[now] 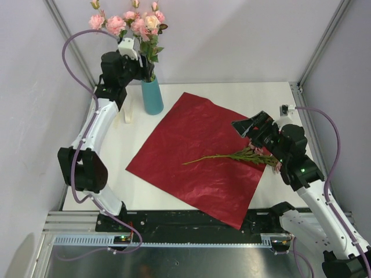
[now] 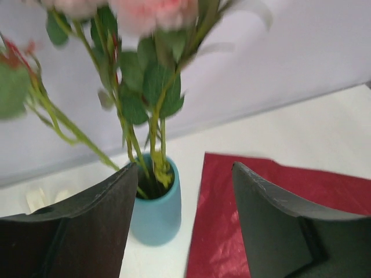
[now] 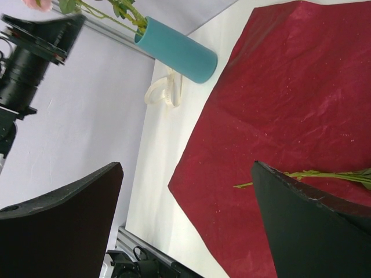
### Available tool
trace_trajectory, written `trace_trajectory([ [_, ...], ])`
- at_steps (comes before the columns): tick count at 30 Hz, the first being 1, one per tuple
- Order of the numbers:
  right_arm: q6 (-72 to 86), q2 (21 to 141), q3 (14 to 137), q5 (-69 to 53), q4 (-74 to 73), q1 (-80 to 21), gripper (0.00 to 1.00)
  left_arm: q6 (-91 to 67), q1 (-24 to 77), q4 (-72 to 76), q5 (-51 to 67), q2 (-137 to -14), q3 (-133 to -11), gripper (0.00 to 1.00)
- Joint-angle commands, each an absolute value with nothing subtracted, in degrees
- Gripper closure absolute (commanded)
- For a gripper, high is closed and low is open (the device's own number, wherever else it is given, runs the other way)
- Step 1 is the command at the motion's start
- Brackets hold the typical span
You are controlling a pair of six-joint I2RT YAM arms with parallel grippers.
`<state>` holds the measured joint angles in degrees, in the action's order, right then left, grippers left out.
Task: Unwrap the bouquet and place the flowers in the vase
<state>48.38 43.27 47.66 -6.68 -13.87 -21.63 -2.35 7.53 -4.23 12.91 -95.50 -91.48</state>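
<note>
left end effector (image 2: 182, 168) spread just above vase (image 1: 152, 95), beside standing roses (image 1: 133, 23): snagged leaves may topple it | right end effector (image 3: 186, 167) spread; last rose stem (image 1: 217, 156) lies on wrapping paper (image 1: 185, 133), well apart from vase: may slip

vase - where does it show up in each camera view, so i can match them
Top external: vase stands upper left, near the far wall, left of the red wrapping paper's far corner.
Left wrist: vase low, left of centre, upright.
Right wrist: vase at the top, left of centre, appearing tipped sideways.
Shared landmark: the red wrapping paper, beside the vase in every view.
</note>
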Motion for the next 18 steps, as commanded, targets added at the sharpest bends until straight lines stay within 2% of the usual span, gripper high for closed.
trace_trajectory([
  [1, 47.55, 44.11, 47.81, -8.35, -11.75, -21.69, 0.01, 0.64, 7.31, 0.41, 14.85, -97.96, -98.43, 0.31],
  [6, 47.29, 45.55, 47.79, -9.57, -10.00, -21.37, 0.01, 2.37, 7.38, 2.31, 14.33, -102.46, -104.85, 0.35],
  [13, 47.36, 47.85, 47.81, -11.17, -7.42, -20.93, 0.01, 3.78, 7.95, 3.36, 14.60, -108.60, -113.66, 0.36],
  [16, 47.37, 48.97, 47.81, -11.77, -6.59, -20.80, 0.02, 4.42, 8.05, 3.62, 13.68, -110.69, -116.20, 0.45],
  [18, 47.39, 49.64, 47.81, -12.06, -6.30, -20.82, 0.02, 4.69, 8.01, 3.85, 13.37, -111.19, -116.74, 0.56],
])
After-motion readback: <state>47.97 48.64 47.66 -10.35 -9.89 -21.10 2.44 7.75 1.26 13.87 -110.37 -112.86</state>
